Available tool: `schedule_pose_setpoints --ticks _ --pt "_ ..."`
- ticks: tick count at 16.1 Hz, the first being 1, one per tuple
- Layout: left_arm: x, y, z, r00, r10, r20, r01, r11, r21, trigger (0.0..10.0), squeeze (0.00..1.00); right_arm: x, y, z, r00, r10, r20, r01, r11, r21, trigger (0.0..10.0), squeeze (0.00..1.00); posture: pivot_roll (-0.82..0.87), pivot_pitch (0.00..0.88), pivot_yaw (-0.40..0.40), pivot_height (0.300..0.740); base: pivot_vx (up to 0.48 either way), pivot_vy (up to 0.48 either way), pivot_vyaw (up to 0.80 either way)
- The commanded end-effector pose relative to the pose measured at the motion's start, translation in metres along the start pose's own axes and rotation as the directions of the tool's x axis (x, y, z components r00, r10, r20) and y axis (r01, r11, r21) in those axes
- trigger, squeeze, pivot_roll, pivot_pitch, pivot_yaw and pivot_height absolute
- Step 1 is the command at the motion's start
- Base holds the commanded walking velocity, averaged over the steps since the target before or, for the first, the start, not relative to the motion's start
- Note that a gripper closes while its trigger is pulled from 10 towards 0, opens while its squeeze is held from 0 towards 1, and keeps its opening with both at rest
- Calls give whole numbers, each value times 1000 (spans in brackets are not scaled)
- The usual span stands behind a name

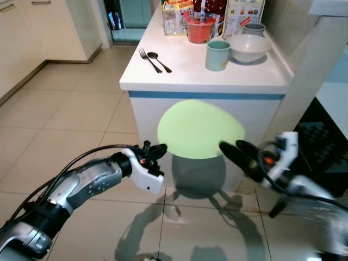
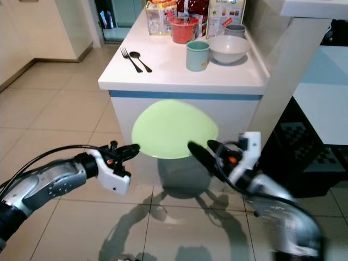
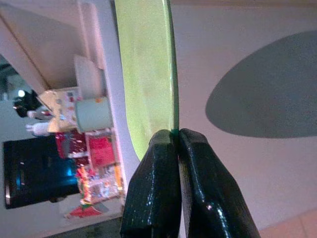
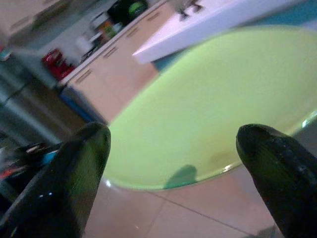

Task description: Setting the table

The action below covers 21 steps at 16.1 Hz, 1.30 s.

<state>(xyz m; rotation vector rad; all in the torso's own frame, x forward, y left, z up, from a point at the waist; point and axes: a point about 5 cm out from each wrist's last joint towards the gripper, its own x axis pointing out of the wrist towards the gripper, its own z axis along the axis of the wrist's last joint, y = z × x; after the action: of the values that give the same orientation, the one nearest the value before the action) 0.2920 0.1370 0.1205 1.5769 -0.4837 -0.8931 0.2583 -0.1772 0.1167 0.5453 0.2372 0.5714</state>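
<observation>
The green plate (image 1: 200, 129) was held in the air in front of the white counter (image 1: 179, 70), below its top and above the tiled floor (image 1: 70, 125); the carrying step of the table-setting was judged to be in hand, with the plate not yet set down. The left gripper (image 1: 159, 150) was clamped on the plate's left rim, its two black fingers (image 3: 156, 191) pressed together with only the thin edge between them, as was seen in the left wrist view. The right gripper (image 1: 238, 153) was held at the plate's right edge with its fingers (image 4: 74, 171) spread wide apart; the plate was seen beyond them in the right wrist view, and whether they touched it could not be told.

For the next move, the plate was judged to need lifting above the counter edge and laying flat on the bare part of the top, near the fork (image 1: 149, 60) and spoon (image 1: 159, 61). Farther back on the counter stood a pale green mug (image 1: 217, 55), a white bowl (image 1: 249, 48), a red cup (image 1: 199, 29) and some printed packages (image 1: 239, 15).
</observation>
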Motion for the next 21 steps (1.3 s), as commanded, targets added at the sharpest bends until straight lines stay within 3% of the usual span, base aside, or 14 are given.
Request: schedule_pose_setpoints --ticks 1,3,8,13,17,21 --pt "1 18 0 997 79 13 -80 996 26 10000 0 2 -9 -9 997 -74 1 74 996 58 10000 0 81 0 45 740 0 0 0" --pt "1 20 0 996 84 13 -84 996 30 10000 0 2 -16 -23 994 -110 -11 111 981 160 10000 0 85 0 45 740 0 0 0" --pt "3 33 -3 992 123 -3 -123 991 53 10000 0 10 -19 -37 990 -138 -9 136 961 240 10000 0 88 0 49 740 0 0 0" --pt "1 43 -19 987 150 -62 -145 986 82 10000 0 -11 -27 -25 991 -135 6 130 965 228 10000 0 82 0 48 740 0 0 0" --pt "0 44 -22 986 148 -76 -141 986 88 10000 0 -21 -24 -17 995 -101 -1 100 980 172 10000 0 77 0 50 740 0 0 0" --pt "2 44 -21 986 151 -68 -145 986 89 10000 0 -10 -17 -16 995 -92 29 84 977 198 10000 0 78 0 51 740 0 0 0"
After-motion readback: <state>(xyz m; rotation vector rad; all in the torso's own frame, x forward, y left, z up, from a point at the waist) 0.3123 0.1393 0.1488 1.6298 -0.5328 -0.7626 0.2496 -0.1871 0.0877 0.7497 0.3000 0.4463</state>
